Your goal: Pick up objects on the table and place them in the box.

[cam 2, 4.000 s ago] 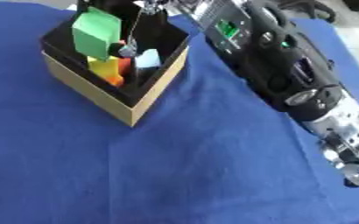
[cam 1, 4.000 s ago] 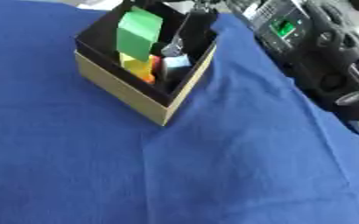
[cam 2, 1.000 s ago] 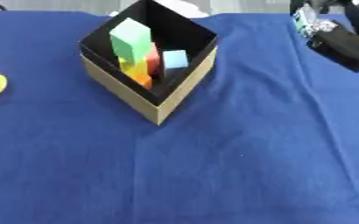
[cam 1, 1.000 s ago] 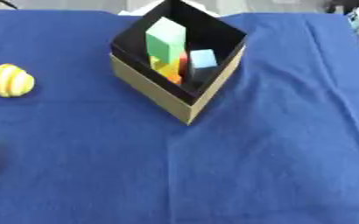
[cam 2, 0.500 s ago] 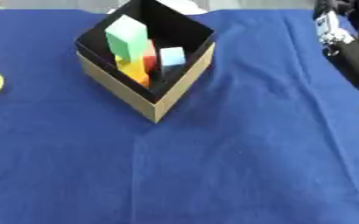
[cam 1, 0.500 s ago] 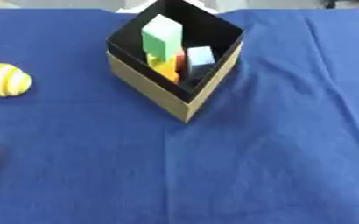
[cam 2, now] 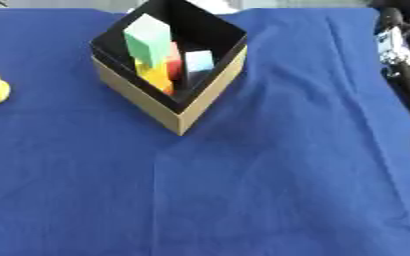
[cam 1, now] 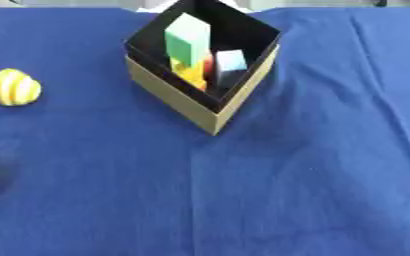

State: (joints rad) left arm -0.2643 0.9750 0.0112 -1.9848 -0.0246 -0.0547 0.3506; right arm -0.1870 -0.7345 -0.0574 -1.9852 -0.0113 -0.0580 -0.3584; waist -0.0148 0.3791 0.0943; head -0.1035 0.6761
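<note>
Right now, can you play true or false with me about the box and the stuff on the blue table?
1. The box has a green block standing inside it. True.
2. The box is lying tipped on its side. False: it sits upright with its open top facing up.
3. A yellow striped ball lies on the blue cloth to the left of the box. True.
4. The yellow striped ball is touching the box. False: bare cloth lies between them.
5. A robot hand is reaching into the box. False: no hand is at the box; only part of the right arm shows at the right edge.
</note>
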